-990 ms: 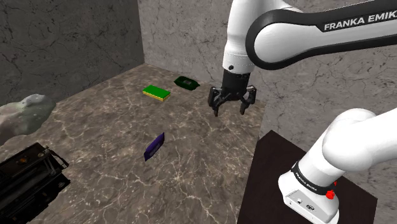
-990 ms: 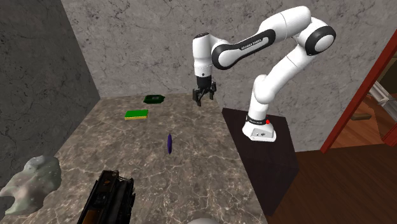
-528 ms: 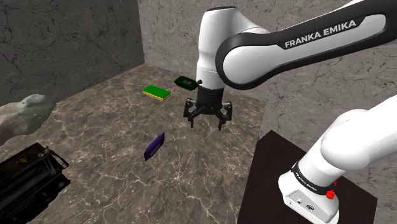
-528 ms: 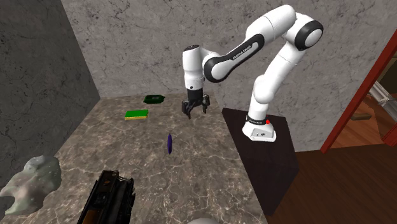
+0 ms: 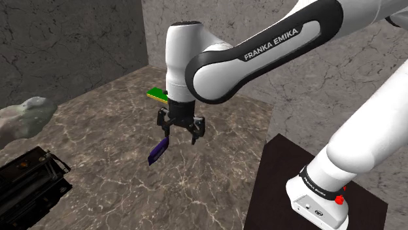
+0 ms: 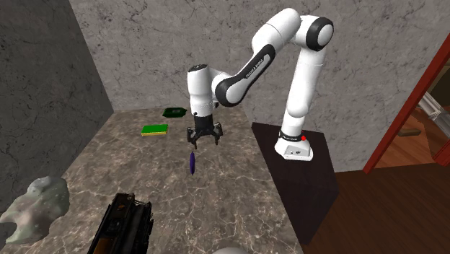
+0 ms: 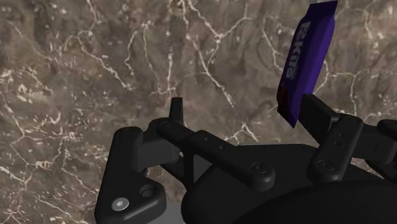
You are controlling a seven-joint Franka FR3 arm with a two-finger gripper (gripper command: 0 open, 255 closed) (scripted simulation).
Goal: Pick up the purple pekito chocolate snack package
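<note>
The purple snack package (image 5: 158,150) stands on edge on the brown marble surface (image 5: 104,137), its white lettering readable in the wrist view (image 7: 306,57). My black gripper (image 5: 180,136) hangs open just above the surface, a little to the shoulder view's right of the package and not touching it. In the second exterior view the gripper (image 6: 204,139) hovers just beyond the package (image 6: 192,161). Through the wrist camera the gripper (image 7: 247,112) has its fingers apart with bare marble between them. The package sits just past one fingertip (image 7: 316,108), outside the gap.
A green box (image 6: 154,130) and a dark green packet (image 6: 174,112) lie near the back wall. A grey lump (image 5: 25,117) and a black object (image 5: 29,184) sit at the near end. The dark stand (image 5: 281,170) is at the shoulder view's lower right.
The arm has swung from near the back wall toward the shoulder view's left and come down, bringing the open gripper beside the purple package. The package has not moved.
</note>
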